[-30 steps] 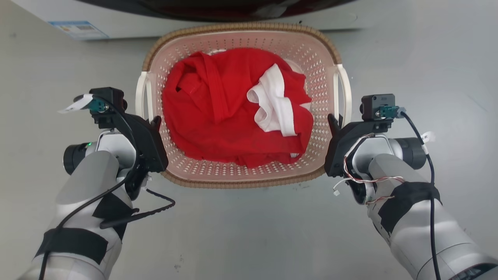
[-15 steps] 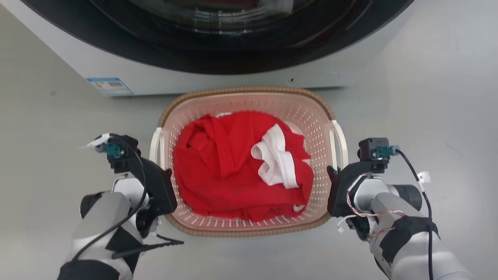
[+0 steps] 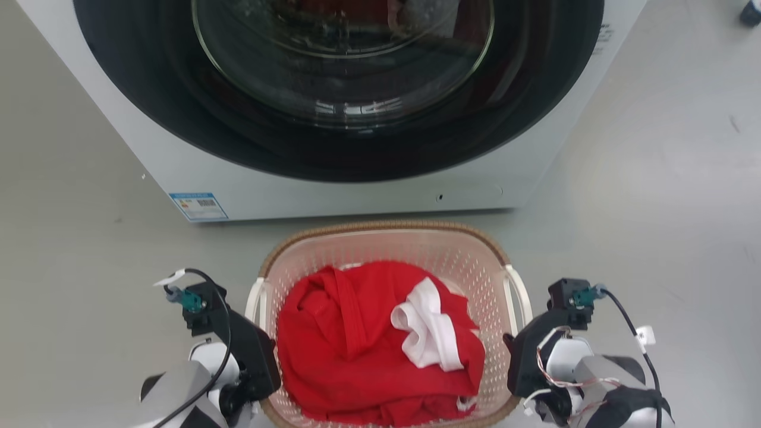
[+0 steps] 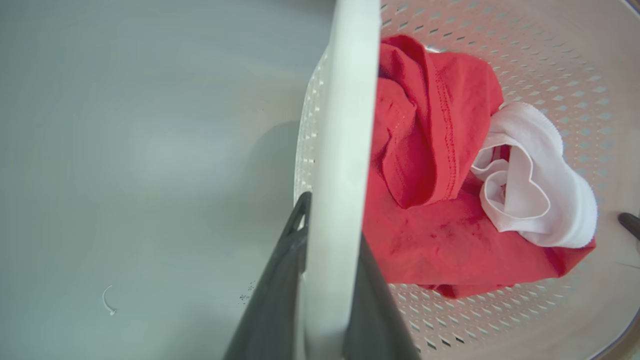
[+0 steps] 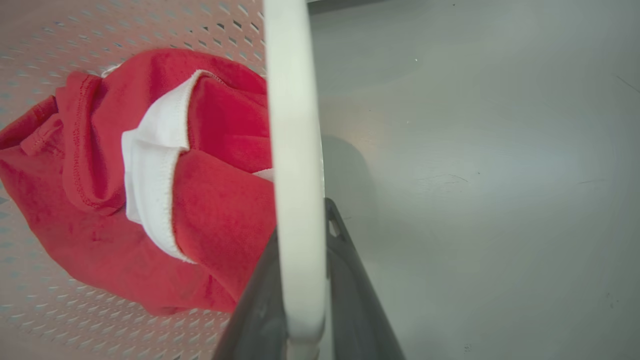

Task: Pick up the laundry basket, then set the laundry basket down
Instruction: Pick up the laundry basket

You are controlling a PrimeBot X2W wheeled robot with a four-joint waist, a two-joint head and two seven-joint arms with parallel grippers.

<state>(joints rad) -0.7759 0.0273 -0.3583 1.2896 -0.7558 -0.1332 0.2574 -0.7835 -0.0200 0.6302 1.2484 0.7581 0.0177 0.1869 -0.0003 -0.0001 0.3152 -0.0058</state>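
Note:
The laundry basket point(image 3: 441, 254), pale pink with a brown woven rim, sits low in the head view and holds a red garment point(image 3: 357, 345) and a white one point(image 3: 429, 333). My left gripper point(image 3: 264, 351) is shut on its white left handle point(image 4: 345, 125), which runs between the dark fingers point(image 4: 280, 280) in the left wrist view. My right gripper point(image 3: 510, 345) is shut on the white right handle point(image 5: 292, 125), one finger point(image 5: 345, 260) on each side. The basket's near rim is cut off by the picture's bottom edge. Its shadow falls on the floor beside it.
A white front-loading washing machine point(image 3: 357, 199) with a dark round door point(image 3: 342, 71) stands just behind the basket. Grey floor point(image 3: 654, 208) stretches to both sides. A small dark object point(image 3: 750, 12) lies at the far right corner.
The head camera has moved, so the basket and both grippers now lie lower in the picture and the washing machine's door has come into view. Both grippers keep their hold on the handles.

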